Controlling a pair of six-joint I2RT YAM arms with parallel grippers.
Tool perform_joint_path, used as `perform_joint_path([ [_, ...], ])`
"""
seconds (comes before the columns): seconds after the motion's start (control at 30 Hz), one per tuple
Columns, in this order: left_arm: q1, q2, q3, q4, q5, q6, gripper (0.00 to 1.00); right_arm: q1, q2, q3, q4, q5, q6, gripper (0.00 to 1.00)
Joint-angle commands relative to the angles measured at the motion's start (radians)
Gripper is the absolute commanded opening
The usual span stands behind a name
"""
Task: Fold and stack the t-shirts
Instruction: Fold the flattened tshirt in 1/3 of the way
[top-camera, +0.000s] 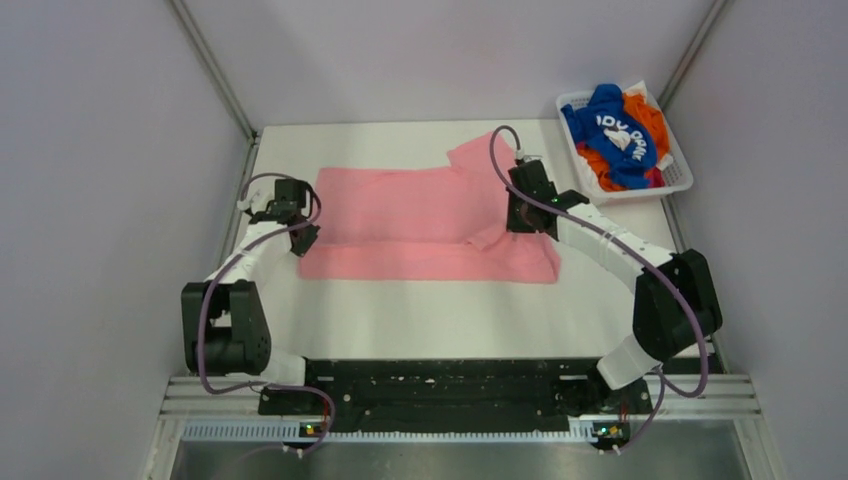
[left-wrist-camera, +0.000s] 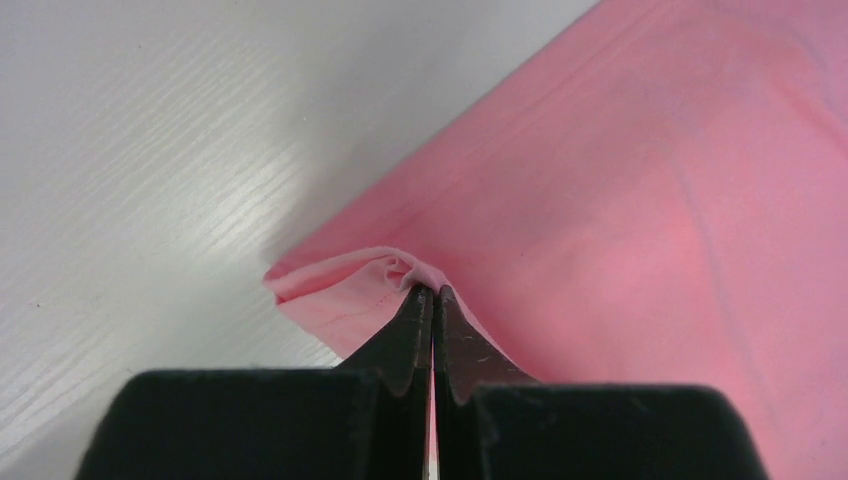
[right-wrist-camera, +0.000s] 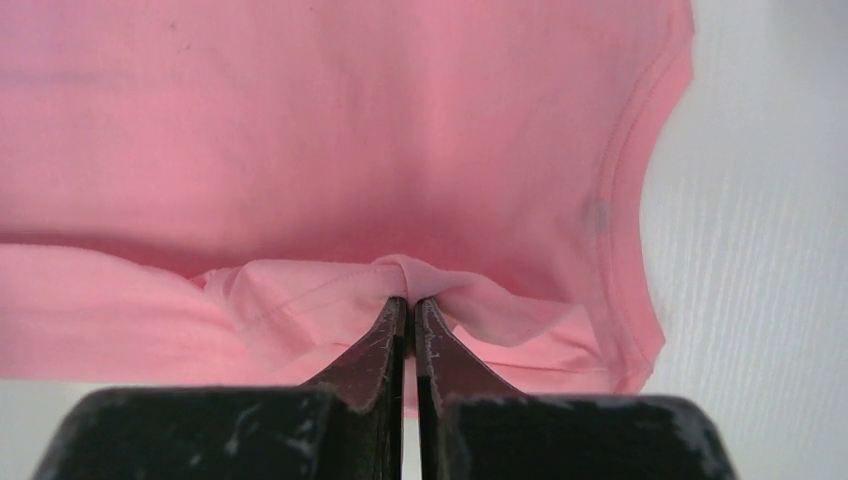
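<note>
The pink t-shirt (top-camera: 420, 215) lies spread across the middle of the table, its near long edge partly folded over. My left gripper (top-camera: 303, 238) is shut on a pinch of its hem at the left end; the left wrist view shows the gripper (left-wrist-camera: 433, 292) with cloth (left-wrist-camera: 640, 200) bunched at the tips. My right gripper (top-camera: 520, 222) is shut on a fold at the right end, near a sleeve; the right wrist view shows the gripper (right-wrist-camera: 410, 300) pinching cloth (right-wrist-camera: 330, 130). The blue t-shirt (top-camera: 610, 130) with white lettering and the orange t-shirt (top-camera: 648, 112) lie crumpled in the basket.
A white slatted basket (top-camera: 675, 185) stands at the back right corner of the table. White walls close in the table on the left, back and right. Bare white tabletop (top-camera: 430, 320) lies between the shirt and the arm bases.
</note>
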Motion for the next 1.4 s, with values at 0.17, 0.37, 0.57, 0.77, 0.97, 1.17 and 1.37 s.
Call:
perform_joint_path([
  [0.17, 0.035, 0.183, 0.167, 0.056, 0.006, 0.037, 0.37, -0.091, 0.225, 0.171, 0.073, -0.041, -0.061, 0.34],
  [0.37, 0.045, 0.217, 0.327, -0.078, -0.013, 0.055, 0.91, -0.136, 0.314, 0.333, 0.027, 0.001, -0.056, 0.77],
  [0.57, 0.042, 0.08, 0.204, -0.016, 0.119, 0.103, 0.99, -0.133, 0.08, 0.021, 0.197, -0.181, -0.002, 0.99],
  [0.77, 0.038, 0.011, 0.059, 0.063, 0.256, 0.129, 0.99, -0.061, -0.05, -0.2, 0.336, -0.271, 0.071, 0.99],
  [0.97, 0.033, -0.011, -0.018, 0.108, 0.306, 0.137, 0.99, -0.019, 0.05, -0.177, 0.426, -0.332, 0.084, 0.99],
  [1.17, 0.032, -0.038, -0.029, 0.094, 0.284, 0.143, 0.99, -0.02, 0.246, -0.003, 0.467, -0.281, 0.055, 0.99],
  [1.37, 0.032, -0.05, 0.011, 0.061, 0.289, 0.148, 0.99, -0.095, 0.488, 0.297, 0.39, -0.262, -0.001, 0.99],
])
